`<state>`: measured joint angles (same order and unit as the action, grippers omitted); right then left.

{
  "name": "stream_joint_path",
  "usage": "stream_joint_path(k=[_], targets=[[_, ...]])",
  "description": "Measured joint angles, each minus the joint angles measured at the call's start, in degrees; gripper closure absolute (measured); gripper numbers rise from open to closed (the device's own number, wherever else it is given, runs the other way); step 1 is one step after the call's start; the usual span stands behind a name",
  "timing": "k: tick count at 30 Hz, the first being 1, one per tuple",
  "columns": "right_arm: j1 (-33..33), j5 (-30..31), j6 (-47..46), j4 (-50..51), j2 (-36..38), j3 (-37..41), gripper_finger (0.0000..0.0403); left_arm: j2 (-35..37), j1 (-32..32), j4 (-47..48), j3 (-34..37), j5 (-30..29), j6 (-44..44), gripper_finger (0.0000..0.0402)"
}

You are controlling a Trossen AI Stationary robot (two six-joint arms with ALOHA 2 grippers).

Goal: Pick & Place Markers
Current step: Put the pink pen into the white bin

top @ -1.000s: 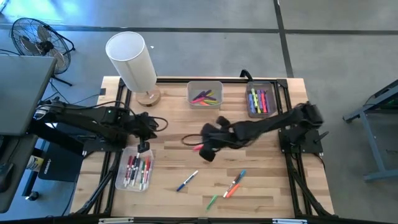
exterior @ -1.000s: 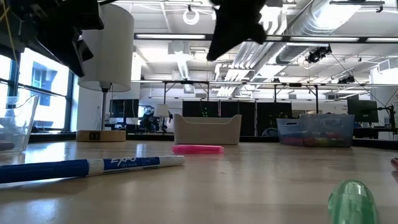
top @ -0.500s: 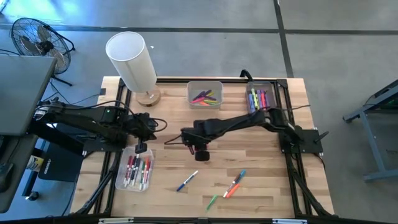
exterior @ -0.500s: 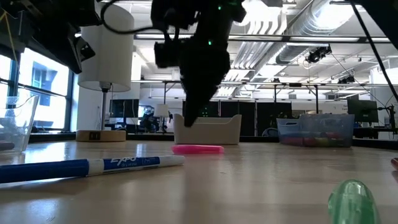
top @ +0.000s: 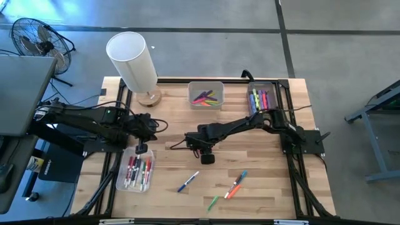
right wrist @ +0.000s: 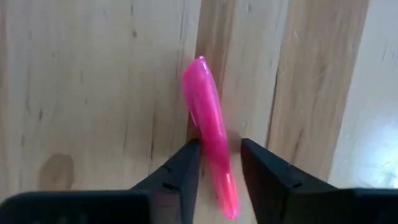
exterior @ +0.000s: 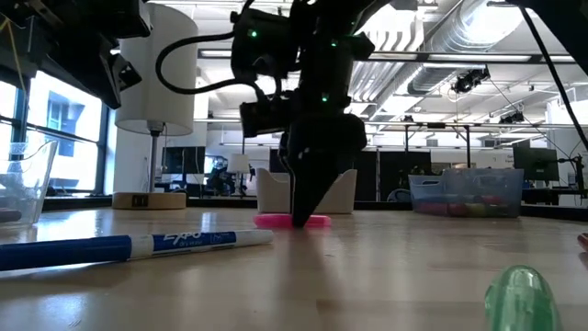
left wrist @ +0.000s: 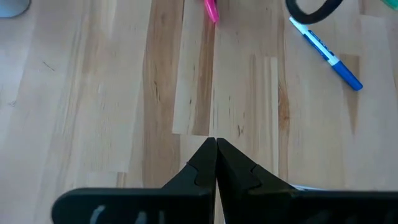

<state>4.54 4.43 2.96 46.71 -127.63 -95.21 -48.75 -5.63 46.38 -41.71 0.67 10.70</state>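
A pink marker [right wrist: 208, 130] lies flat on the wooden table [top: 262, 156] near its middle. My right gripper [right wrist: 221, 165] points down over it, open, with one finger on each side of the marker's barrel. In the low view its fingertips [exterior: 308, 216] reach down to the marker [exterior: 271, 221]. My left gripper [left wrist: 216, 149] is shut on nothing and hangs above the table's left side [top: 142, 148], over the far end of a clear bin of markers [top: 135, 170]. My right gripper comes from above, its fingers lying across the pink marker's barrel [right wrist: 214, 155], which rests on the table. One finger [right wrist: 186, 163] stands right against the barrel; I cannot tell whether it touches.
Loose markers lie near the front edge: a blue one [top: 187, 182], an orange and a blue one [top: 236, 184] and a green one [top: 213, 202]. Two more bins with markers [top: 206, 95] [top: 262, 100] stand at the far edge, beside a white lamp [top: 132, 59].
My right gripper has come down from well above the table to the pink marker, shifting a little toward the table's left and rolling its wrist. The marker has stayed where it lay.
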Motion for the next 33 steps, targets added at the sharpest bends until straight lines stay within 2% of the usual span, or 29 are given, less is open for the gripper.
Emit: stream_joint_path(k=[7, 15, 21, 24, 30, 33], targets=[[0.02, -2.24, -0.91, -3.1, 0.11, 2.17, 0.0377, 0.0, 0.0, -0.65, 0.0, -0.15, -0.05, 0.0401], [-0.16, -2.68, -10.59, -3.87, 1.29, 2.43, 0.0375, 0.0, 0.0, -3.56, 0.0, -0.52, -0.42, 0.0401], [-2.61, -5.02, -15.76, -3.09, 7.98, 2.77, 0.0377, -0.25, 0.02, -6.44, -0.02, -3.48, -0.42, 0.0401], [-4.54, -2.84, -16.0, -3.83, 12.83, 2.49, 0.0376, -0.28, 0.02, -8.57, -0.02, -5.66, -0.11, 0.0401], [-10.85, 5.25, -14.88, -9.35, 21.29, 2.49, 0.0373, -0.28, 0.02, -10.75, -0.02, -11.5, 2.87, 0.0401], [-15.6, 5.86, -12.38, -11.68, 23.31, 2.4, 0.0377, -0.28, 0.04, -10.97, -0.02, -14.84, 5.35, 0.0401]])
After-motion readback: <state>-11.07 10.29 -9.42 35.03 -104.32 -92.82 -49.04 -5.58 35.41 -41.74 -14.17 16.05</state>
